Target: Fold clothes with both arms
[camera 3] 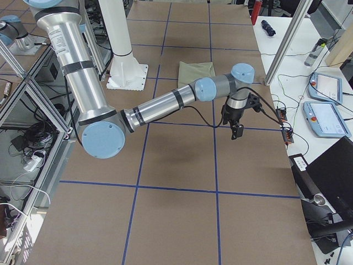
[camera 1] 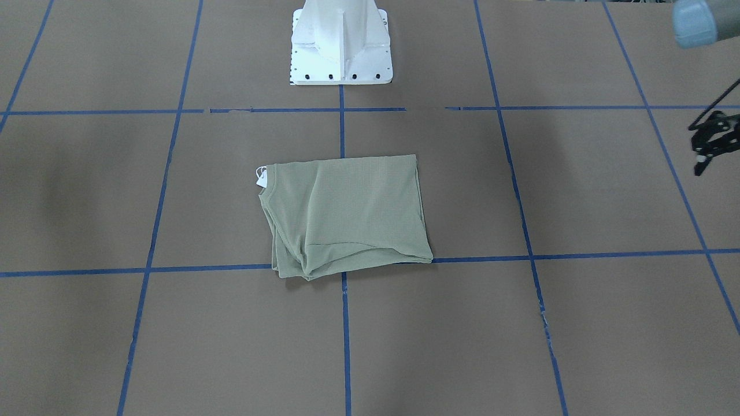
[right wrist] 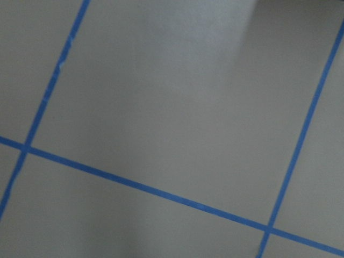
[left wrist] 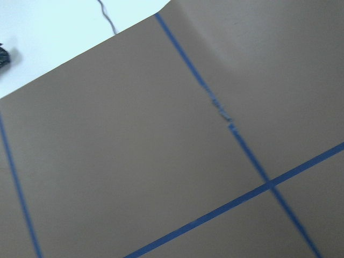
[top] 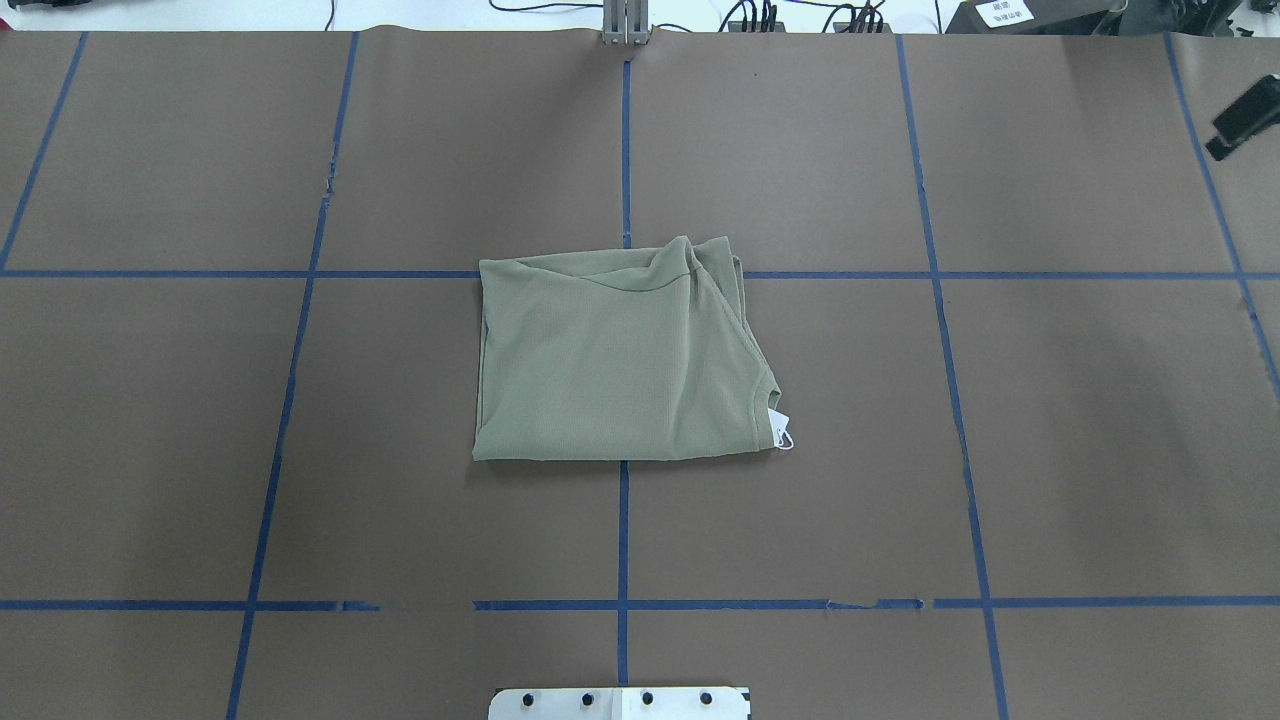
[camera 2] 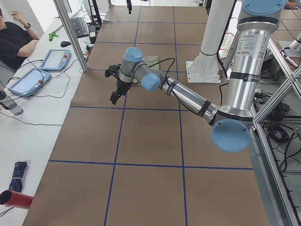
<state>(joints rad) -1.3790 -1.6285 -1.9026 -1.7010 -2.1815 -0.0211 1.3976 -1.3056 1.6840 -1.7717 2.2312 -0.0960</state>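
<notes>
The sage-green cloth lies at the centre of the table, already folded into a rough rectangle. Nothing touches it. In the overhead view its small white hang tag (top: 778,425) pokes out at the cloth's 4 o'clock corner. The layers bunch into a loose ridge at 1 o'clock.

It looks light, soft and limp, so it should sag and drape from any pinch rather than hold its shape. The stacked layers may slide over one another. The flatter 9 o'clock edge and its two corners look like the safest places to grip, with each pinch taking every layer. The tag is flimsy and no handle.

The black left gripper (camera 1: 711,144) hangs well apart from the cloth at 3 o'clock in the front-facing view. The black right gripper (camera 3: 237,124) hovers over bare table, also well away. I cannot tell whether either pair of jaws is spread or closed.

The table is covered in flat brown paper (top: 1000,400) with a grid of blue tape lines (top: 623,530). It looks smooth, so the cloth will probably slide easily. The white pedestal base (camera 1: 341,46) stands at 12 o'clock in the front-facing view. At the table's left end a seated person (camera 2: 14,35) is beside a white bench with cables.
</notes>
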